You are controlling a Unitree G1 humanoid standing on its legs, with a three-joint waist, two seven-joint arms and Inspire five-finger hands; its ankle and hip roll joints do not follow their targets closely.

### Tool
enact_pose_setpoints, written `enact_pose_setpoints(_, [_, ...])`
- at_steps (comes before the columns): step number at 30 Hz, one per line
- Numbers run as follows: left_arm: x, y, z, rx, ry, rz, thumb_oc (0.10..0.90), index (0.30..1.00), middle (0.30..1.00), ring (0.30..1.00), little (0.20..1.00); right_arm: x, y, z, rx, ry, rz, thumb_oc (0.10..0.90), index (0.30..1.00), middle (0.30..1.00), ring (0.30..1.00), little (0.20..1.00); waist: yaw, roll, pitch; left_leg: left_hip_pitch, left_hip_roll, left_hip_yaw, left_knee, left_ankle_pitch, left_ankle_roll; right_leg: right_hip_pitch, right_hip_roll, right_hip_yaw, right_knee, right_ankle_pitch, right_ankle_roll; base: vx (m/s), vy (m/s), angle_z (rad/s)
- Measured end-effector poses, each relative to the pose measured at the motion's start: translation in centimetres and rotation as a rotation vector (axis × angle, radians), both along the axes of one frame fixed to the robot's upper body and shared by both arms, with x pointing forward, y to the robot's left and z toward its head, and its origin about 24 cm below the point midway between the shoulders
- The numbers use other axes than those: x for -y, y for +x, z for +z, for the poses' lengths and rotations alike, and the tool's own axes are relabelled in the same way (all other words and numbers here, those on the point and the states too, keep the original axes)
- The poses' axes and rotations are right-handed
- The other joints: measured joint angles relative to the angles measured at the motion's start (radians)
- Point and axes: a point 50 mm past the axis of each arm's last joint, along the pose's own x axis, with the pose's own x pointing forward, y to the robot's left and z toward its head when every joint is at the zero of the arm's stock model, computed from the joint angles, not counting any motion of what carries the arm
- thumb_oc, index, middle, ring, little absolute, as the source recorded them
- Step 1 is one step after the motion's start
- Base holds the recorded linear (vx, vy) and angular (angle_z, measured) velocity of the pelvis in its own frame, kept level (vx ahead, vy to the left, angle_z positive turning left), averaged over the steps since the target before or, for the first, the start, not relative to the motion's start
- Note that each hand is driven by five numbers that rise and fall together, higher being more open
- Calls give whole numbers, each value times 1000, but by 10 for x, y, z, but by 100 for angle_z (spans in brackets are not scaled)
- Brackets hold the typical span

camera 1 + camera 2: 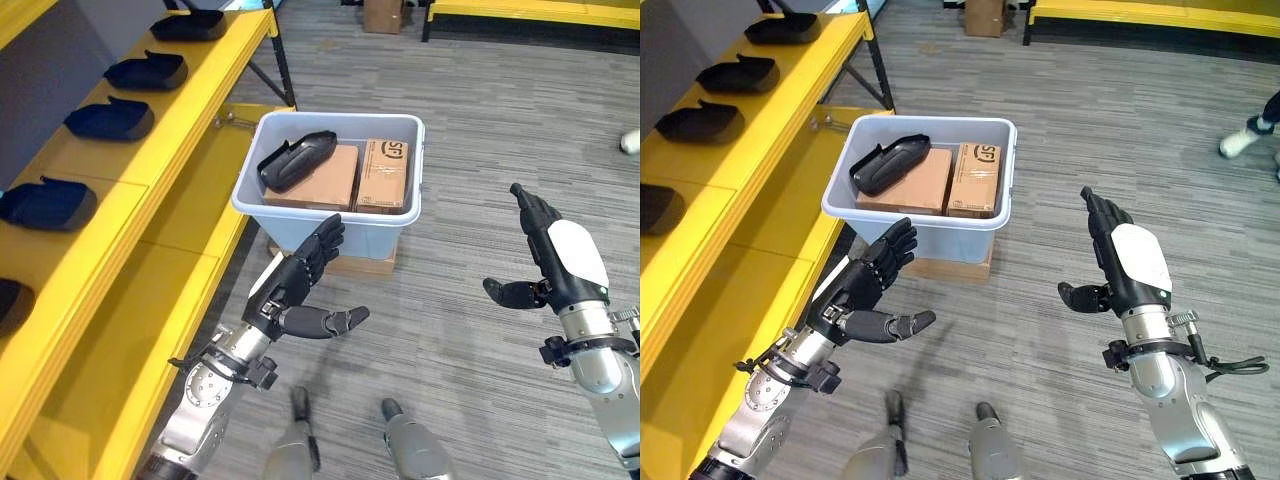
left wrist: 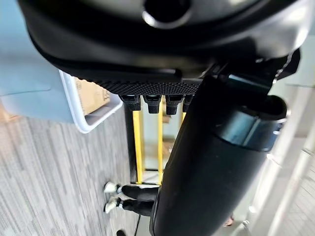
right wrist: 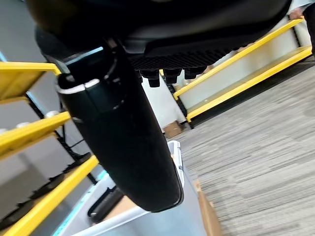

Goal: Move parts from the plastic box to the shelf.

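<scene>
A pale blue plastic box (image 1: pixel 330 215) stands on the floor beside the yellow shelf (image 1: pixel 150 160). In it a black moulded part (image 1: pixel 295 158) lies on the left one of two cardboard cartons (image 1: pixel 383 175). Several similar black parts (image 1: pixel 112 119) rest in a row on the shelf's upper board. My left hand (image 1: pixel 305 280) hovers open just in front of the box's near wall, fingers straight, thumb out, holding nothing. My right hand (image 1: pixel 560 255) is raised to the right of the box, open and empty, palm turned toward it. The box's rim (image 2: pixel 78 105) shows in the left wrist view.
The box sits on a flat carton (image 1: pixel 350 264) on grey carpet. A lower shelf board (image 1: pixel 150 330) runs along the left. Another carton (image 1: pixel 384 14) and a yellow rack (image 1: pixel 530 10) stand at the back. A person's shoe (image 1: pixel 1240 142) shows at the far right.
</scene>
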Motion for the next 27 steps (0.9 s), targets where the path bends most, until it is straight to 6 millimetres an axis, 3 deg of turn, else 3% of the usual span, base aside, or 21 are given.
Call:
enact_pose_setpoints(1, [-3, 1, 1, 5, 12, 9, 900, 1000, 1000, 1000, 1000, -2, 0, -1, 0, 2, 8, 900, 1000, 1000, 1000, 1000, 7, -2, 0, 0, -12, 12, 1, 5, 2, 2, -22, -9, -11, -5, 1, 349, 87, -63])
enact_pose_setpoints(3, [-11, 2, 7, 26, 38, 39, 900, 1000, 1000, 1000, 1000, -12, -1, -5, -8, 17, 40, 900, 1000, 1000, 1000, 1000, 1, 2, 0, 8, -53, 37, 1, 32, 17, 18, -84, -44, -42, 11, 50, 310, 71, -29])
enact_pose_setpoints(5, [-15, 2, 11, 42, 35, 58, 900, 1000, 1000, 1000, 1000, -17, 0, -6, -16, 21, 61, 900, 1000, 1000, 1000, 1000, 10, 2, 0, 18, -66, 59, 0, 28, 36, 27, -109, -80, -59, 37, 81, 212, 79, -24])
enact_pose_setpoints(11, [-21, 1, 12, 29, 58, 72, 900, 1000, 1000, 1000, 1000, -26, 7, -1, 18, 28, 75, 900, 1000, 1000, 1000, 1000, 52, 2, -1, 54, -75, 87, 3, -2, 58, 47, -123, -152, -70, 98, 80, 171, 121, -15])
enact_pose_setpoints(14, [-19, 1, 13, 25, 62, 57, 900, 1000, 1000, 1000, 1000, -28, 13, 11, 94, 35, 67, 900, 1000, 1000, 1000, 1000, 71, 1, -1, 57, -80, 119, 48, -54, 82, 14, -132, -185, 6, 119, 63, 124, 168, -25])
enact_pose_setpoints(15, [-19, 1, 14, 27, 64, 50, 900, 1000, 1000, 1000, 1000, -29, 15, 14, 113, 37, 67, 900, 1000, 1000, 1000, 1000, 75, 0, 1, 45, -86, 122, 79, -85, 108, -22, -134, -200, 72, 129, 55, 162, 130, -58])
enact_pose_setpoints(16, [-17, -1, 10, 14, 64, 38, 900, 1000, 1000, 1000, 1000, -30, 16, 16, 128, 40, 68, 900, 1000, 1000, 1000, 1000, 87, 3, 0, 47, -75, 138, 104, -109, 108, -106, -144, -215, 209, 182, 49, 151, -2, -55])
enact_pose_setpoints(17, [-17, -2, 9, 8, 67, 35, 900, 1000, 1000, 1000, 1000, -30, 16, 16, 128, 37, 70, 900, 1000, 1000, 1000, 1000, 88, 2, 1, 60, -71, 148, 103, -112, 104, -125, -146, -214, 247, 203, 50, 198, -140, -62])
enact_pose_setpoints(18, [-18, -7, 4, -13, 70, 30, 900, 1000, 1000, 1000, 1000, -30, 14, 13, 117, 37, 70, 900, 1000, 1000, 1000, 1000, 87, 1, 0, 92, -68, 173, 95, -111, 106, -149, -149, -213, 304, 210, 45, 180, -203, -40])
enact_pose_setpoints(19, [-19, -12, 2, -26, 80, 20, 900, 1000, 1000, 1000, 1000, -29, 12, 11, 111, 35, 70, 900, 1000, 1000, 1000, 1000, 85, 1, -2, 110, -68, 179, 86, -124, 97, -152, -135, -221, 310, 161, 41, 172, -241, -36])
enact_pose_setpoints(21, [-20, -16, 8, -4, 101, -4, 900, 1000, 1000, 1000, 1000, -29, 9, 11, 118, 31, 80, 900, 1000, 1000, 1000, 1000, 80, -15, -4, 104, -78, 186, 65, -115, 106, -161, -117, -248, 198, 101, 50, 188, -265, -19])
enact_pose_setpoints(23, [-18, -13, 13, 17, 105, -26, 900, 1000, 1000, 1000, 1000, -31, 8, 15, 131, 25, 91, 900, 1000, 1000, 1000, 1000, 67, -17, -4, 92, -88, 184, 33, -106, 112, -169, -113, -295, 14, 89, 63, 191, -214, 5])
enact_pose_setpoints(24, [-14, -8, 15, 21, 75, -43, 900, 1000, 1000, 1000, 1000, -33, 8, 16, 135, 26, 101, 900, 1000, 1000, 1000, 1000, 46, -18, -3, 91, -102, 174, 11, -89, 126, -184, -114, -306, -152, 140, 71, 346, -370, 21])
enact_pose_setpoints(26, [-8, -4, 14, 16, 43, -50, 900, 1000, 1000, 1000, 1000, -32, 7, 14, 130, 23, 103, 900, 1000, 1000, 1000, 1000, 26, -9, 4, 98, -103, 155, 35, -127, 114, -207, -108, -258, -304, 225, 89, 385, -451, 29])
enact_pose_setpoints(27, [-5, -3, 14, 17, 33, -54, 900, 1000, 1000, 1000, 1000, -31, 6, 12, 124, 17, 98, 900, 1000, 1000, 1000, 1000, 15, -3, 11, 102, -103, 131, 46, -135, 110, -198, -106, -224, -334, 240, 80, 268, -378, 72])
